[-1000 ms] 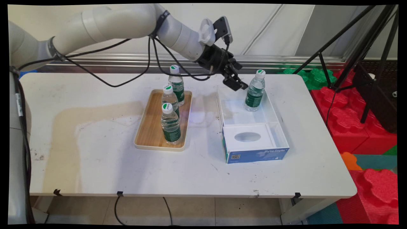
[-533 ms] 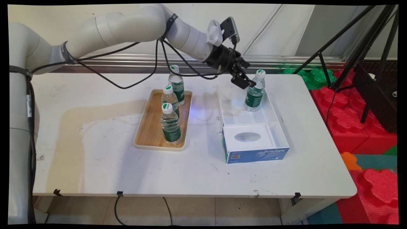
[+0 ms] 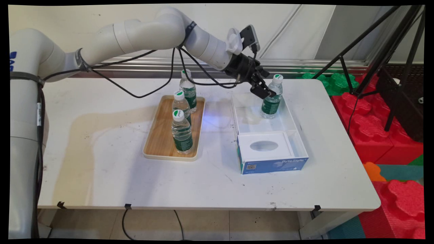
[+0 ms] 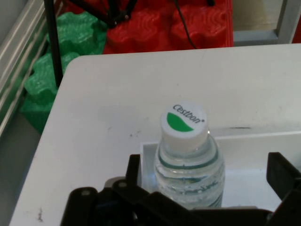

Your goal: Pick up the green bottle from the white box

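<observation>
Straddling clear green-labelled bottle (image 4: 189,155), gripper (image 4: 207,188) spread wide

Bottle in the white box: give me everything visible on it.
The bottle is clear plastic with a green label band and a white cap bearing a green half-disc and "Cestbon". It stands upright in the far end of the open white box, capped. The pincer is open, its fingers flanking the bottle's shoulder; contact cannot be told.

Clear, glossy plastic for the bottle (image 4: 189,162) (white cap (image 4: 184,123) smooth and matt). Wood-grain base in the tray (image 3: 162,135), printed card on the box (image 3: 273,165). Matt white, scuffed table (image 3: 101,169).
</observation>
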Robot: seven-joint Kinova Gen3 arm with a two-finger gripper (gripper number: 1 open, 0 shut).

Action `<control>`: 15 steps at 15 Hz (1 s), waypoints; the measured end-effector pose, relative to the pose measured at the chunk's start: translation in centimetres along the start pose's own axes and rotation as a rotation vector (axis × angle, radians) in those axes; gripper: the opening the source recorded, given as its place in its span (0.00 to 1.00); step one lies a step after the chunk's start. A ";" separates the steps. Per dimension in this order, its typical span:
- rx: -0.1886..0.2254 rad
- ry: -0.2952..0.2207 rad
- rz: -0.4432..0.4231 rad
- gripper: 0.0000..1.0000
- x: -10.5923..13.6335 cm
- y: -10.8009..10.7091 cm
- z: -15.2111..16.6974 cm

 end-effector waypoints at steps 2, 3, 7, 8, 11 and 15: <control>-0.003 -0.004 -0.001 1.00 -0.2 0.0 0.5; -0.005 -0.007 -0.002 1.00 -0.4 0.0 0.8; -0.009 -0.020 -0.010 1.00 -1.0 -0.1 1.9; -0.009 -0.021 -0.011 1.00 -1.1 -0.1 2.1; -0.010 -0.025 -0.016 1.00 -1.4 -0.1 2.6; -0.010 -0.030 -0.024 1.00 -1.6 -0.3 3.4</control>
